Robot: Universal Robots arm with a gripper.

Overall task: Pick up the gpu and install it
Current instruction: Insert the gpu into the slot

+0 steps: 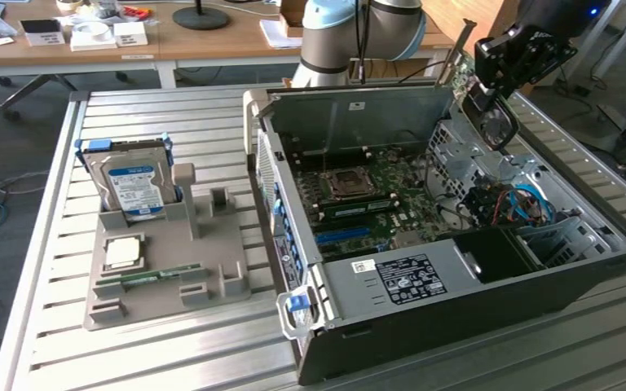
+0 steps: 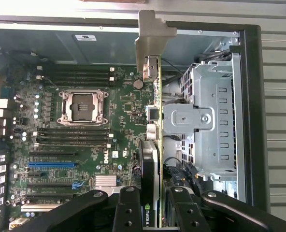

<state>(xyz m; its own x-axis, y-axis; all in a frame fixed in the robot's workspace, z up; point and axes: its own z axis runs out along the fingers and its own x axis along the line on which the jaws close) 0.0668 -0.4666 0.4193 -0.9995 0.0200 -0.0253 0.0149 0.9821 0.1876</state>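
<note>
Open PC case [image 1: 455,326] w/ mobo [image 1: 384,191]; HDD [image 1: 134,187], RAM stick [image 1: 150,275] in grey holder [image 1: 221,273].

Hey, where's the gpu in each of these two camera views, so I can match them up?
Exterior view: the gpu hangs at the exterior view's upper right, above the open case, bracket pointing up.
Wrist view: the gpu is edge-on in the claw, between the CPU socket and the silver drive cage.
Shared landmark: the CPU socket.
</note>
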